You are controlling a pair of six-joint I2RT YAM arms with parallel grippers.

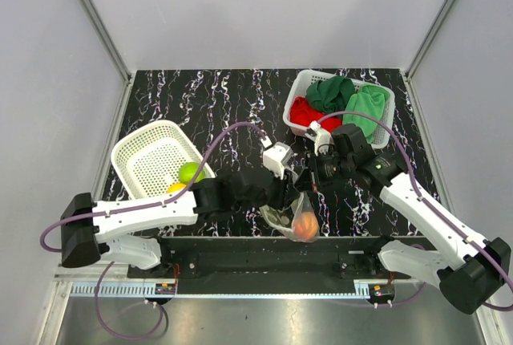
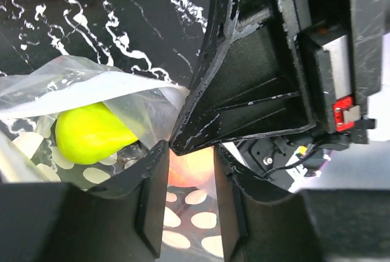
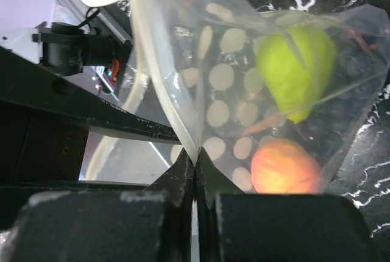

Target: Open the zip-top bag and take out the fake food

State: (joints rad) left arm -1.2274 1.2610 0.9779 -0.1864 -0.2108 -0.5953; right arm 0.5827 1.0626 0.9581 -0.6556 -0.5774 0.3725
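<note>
The clear polka-dotted zip-top bag (image 1: 290,215) (image 2: 91,85) (image 3: 231,61) hangs near the table's front edge, between both arms. My right gripper (image 1: 309,178) (image 3: 195,155) is shut on its upper edge and holds it up. Inside lie an orange-pink peach (image 1: 305,227) (image 3: 283,167) and a yellow-green pear (image 2: 91,133) (image 3: 295,70). My left gripper (image 1: 295,200) (image 2: 190,155) reaches into the bag's mouth. Its jaws are narrowed, with the fingertips up by the bag's edge. The right gripper's black finger (image 2: 244,79) hides the peach's top in the left wrist view.
A white perforated basket (image 1: 136,148) at the left holds a green apple (image 1: 188,172) and a yellow fruit (image 1: 175,188). A second white basket (image 1: 298,88) at the back right holds red and green cloths (image 1: 333,92). The black base rail (image 1: 264,245) runs just below the bag.
</note>
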